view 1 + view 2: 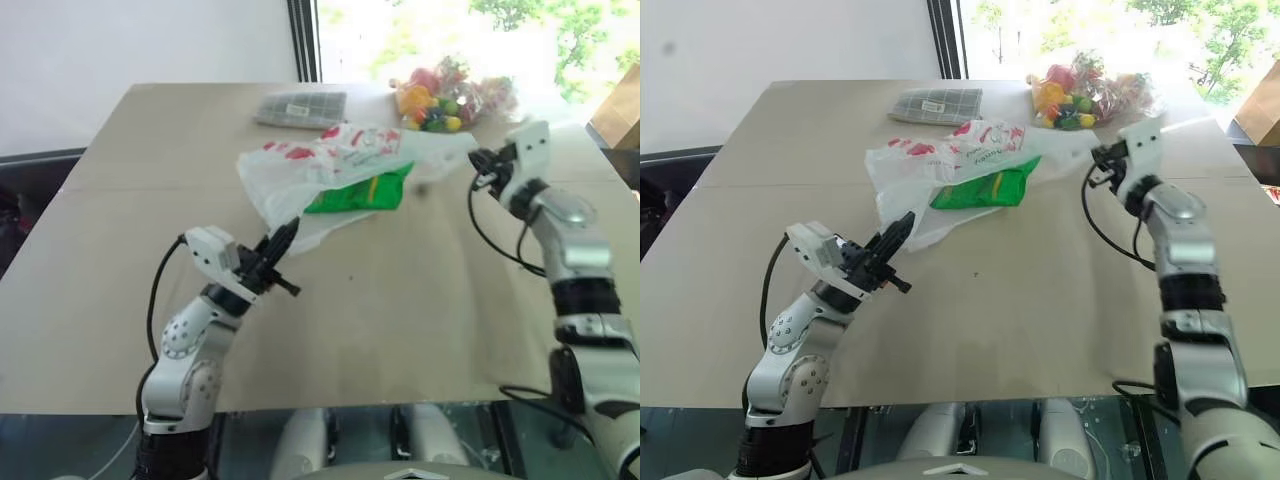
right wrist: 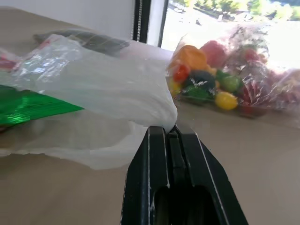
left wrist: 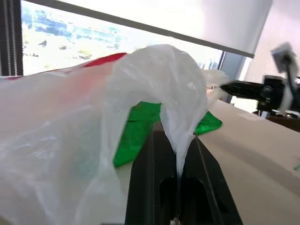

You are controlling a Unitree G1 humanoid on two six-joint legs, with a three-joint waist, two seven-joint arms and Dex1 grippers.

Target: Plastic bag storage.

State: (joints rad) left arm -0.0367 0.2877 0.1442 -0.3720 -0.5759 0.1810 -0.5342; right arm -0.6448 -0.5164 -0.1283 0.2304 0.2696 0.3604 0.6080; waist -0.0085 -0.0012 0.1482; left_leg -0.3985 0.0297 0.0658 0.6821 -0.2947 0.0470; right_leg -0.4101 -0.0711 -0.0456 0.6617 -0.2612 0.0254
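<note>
The plastic bag (image 1: 318, 160), thin, white and crinkly with red print, is stretched out over the middle of the table. My left gripper (image 1: 287, 232) is shut on its near left edge; the left wrist view has the film pinched between the black fingers (image 3: 157, 154). My right gripper (image 1: 476, 160) is shut on the bag's right end, with the film caught at the fingertips (image 2: 157, 136). A flat green packet (image 1: 362, 190) lies under or inside the bag and shows through it.
A clear bag of colourful toy fruit and vegetables lies at the far right of the beige table (image 1: 400, 300), close behind my right gripper. A flat grey checked item (image 1: 300, 107) sits at the far middle. A window runs behind the table's far edge.
</note>
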